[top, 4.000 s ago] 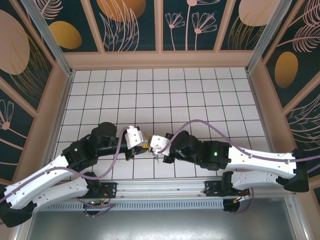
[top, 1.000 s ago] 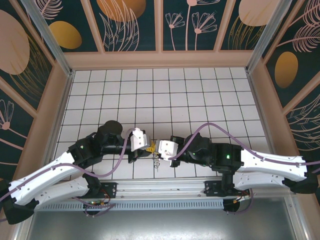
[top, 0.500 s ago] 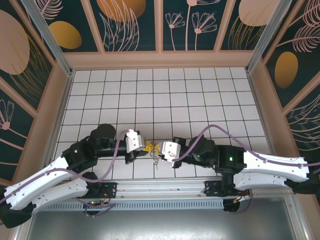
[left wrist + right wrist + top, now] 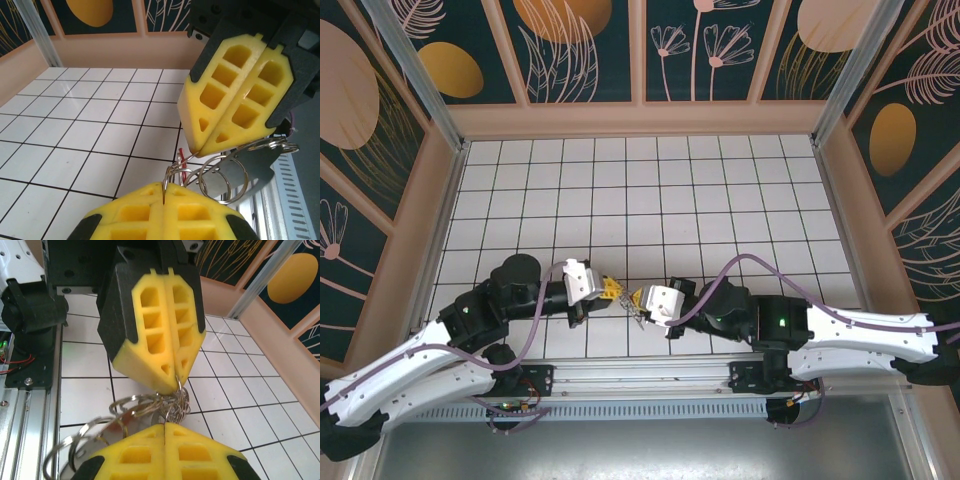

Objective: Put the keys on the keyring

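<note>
Over white tiles [image 4: 720,180], left end effector [image 4: 610,288] and right end effector [image 4: 638,297] both pinch one keyring [image 4: 172,401]

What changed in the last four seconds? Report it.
The right gripper shifted slightly right as its arm drew back. The left gripper hardly moved. It closed on the keyring, and nothing was let go. Both are now shut on the keyring, tip to tip, at the same near-edge spot.

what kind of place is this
Probably a robot test booth, not a home: a white gridded table, walls of printed flower panels, and a left arm and right arm bolted to a metal rail.
</note>
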Available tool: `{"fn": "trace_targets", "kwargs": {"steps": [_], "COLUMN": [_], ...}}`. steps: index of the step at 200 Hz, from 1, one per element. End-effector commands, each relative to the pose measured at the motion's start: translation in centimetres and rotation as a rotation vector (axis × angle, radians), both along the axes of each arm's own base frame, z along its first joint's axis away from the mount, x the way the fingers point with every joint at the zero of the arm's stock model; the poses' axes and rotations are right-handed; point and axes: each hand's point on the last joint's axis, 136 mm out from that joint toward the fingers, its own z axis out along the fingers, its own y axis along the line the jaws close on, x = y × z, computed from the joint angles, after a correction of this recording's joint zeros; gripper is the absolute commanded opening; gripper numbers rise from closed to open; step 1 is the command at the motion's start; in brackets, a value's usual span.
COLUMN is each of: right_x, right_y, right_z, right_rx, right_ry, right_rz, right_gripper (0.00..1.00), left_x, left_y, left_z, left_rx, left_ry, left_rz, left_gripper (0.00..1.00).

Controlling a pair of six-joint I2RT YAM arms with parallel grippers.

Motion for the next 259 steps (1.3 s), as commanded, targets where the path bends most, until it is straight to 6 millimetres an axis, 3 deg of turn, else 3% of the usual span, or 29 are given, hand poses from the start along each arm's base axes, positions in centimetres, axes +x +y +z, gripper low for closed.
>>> {"fn": "trace_targets", "kwargs": {"steps": [1, 97, 259], "right_x": [0.1, -0.3, -0.9], "right_y": [-0.2, 0.1, -1.1], "right_z": [-0.2, 0.1, 2.4], "right_rx": [0.018, 0.032, 0.146], "right_ry": [0.011, -0.037, -0.128], "right_rz": [-0.028, -0.031, -0.066], "right_gripper": [0.00, 0.00, 0.00], "left_x": [0.7, 0.2, -1.5], "left_y": [0.3, 0.4, 0.1], "left_z": [2.1, 2.7, 4.4], "left_rx": [-0.081, -0.118, -0.193], "left_ry": [-0.044, -0.052, -0.074], "left_rz": [0.050, 0.028, -0.066], "left_gripper": [0.00, 0.00, 0.00]}}
